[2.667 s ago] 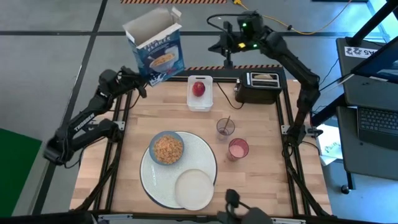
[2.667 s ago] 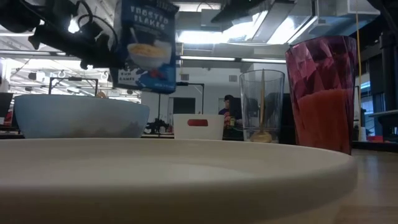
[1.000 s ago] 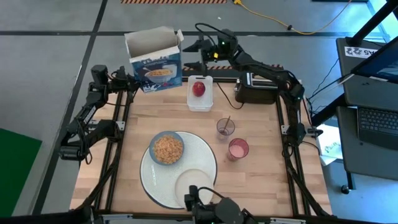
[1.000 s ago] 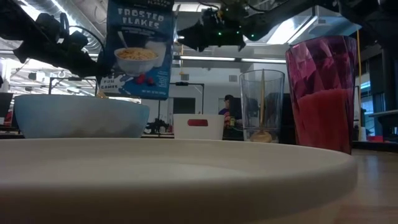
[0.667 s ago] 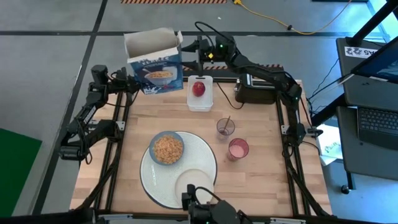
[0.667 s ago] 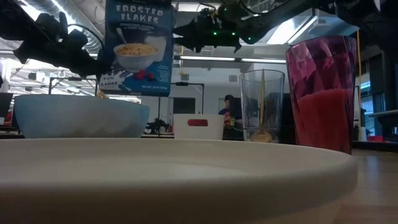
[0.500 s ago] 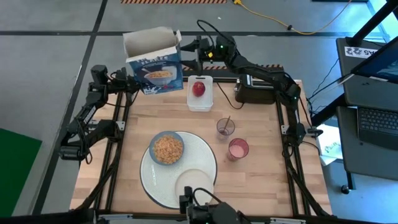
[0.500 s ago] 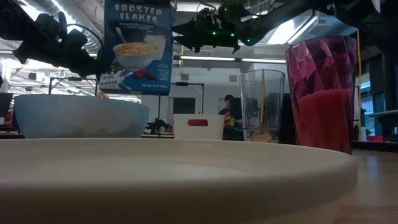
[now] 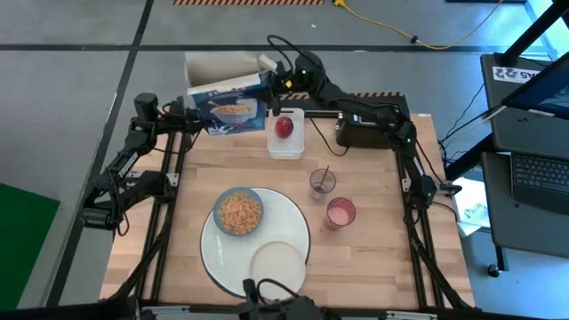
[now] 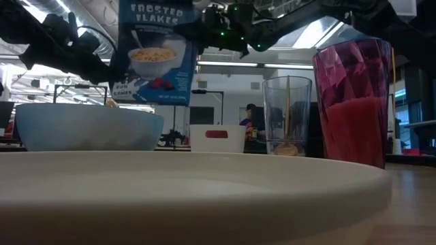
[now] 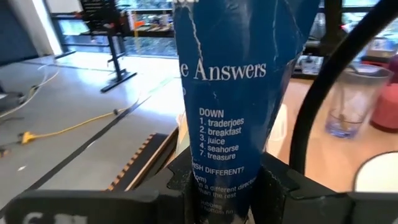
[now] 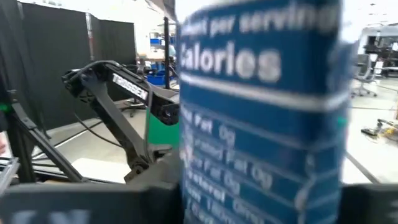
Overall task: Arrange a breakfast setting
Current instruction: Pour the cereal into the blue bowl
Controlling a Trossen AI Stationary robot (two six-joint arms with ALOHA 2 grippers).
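Your left gripper [image 9: 189,114] is pinching the open cereal box [image 9: 224,93] aloft past the tabletop's [image 9: 373,258] far-left corner, the right gripper [image 9: 269,78] at its top, grip unclear; mistime the handover and flakes spill short of the cereal-filled blue bowl [image 9: 238,212] on the white plate [image 9: 289,224].

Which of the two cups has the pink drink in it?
The pink-filled cup, nearer the table's right edge. The other cup, closer to the white tray, is clear and holds only a wooden spoon.

Cereal-filled blue bowl [image 9: 239,212] (on big plate [image 9: 293,222])
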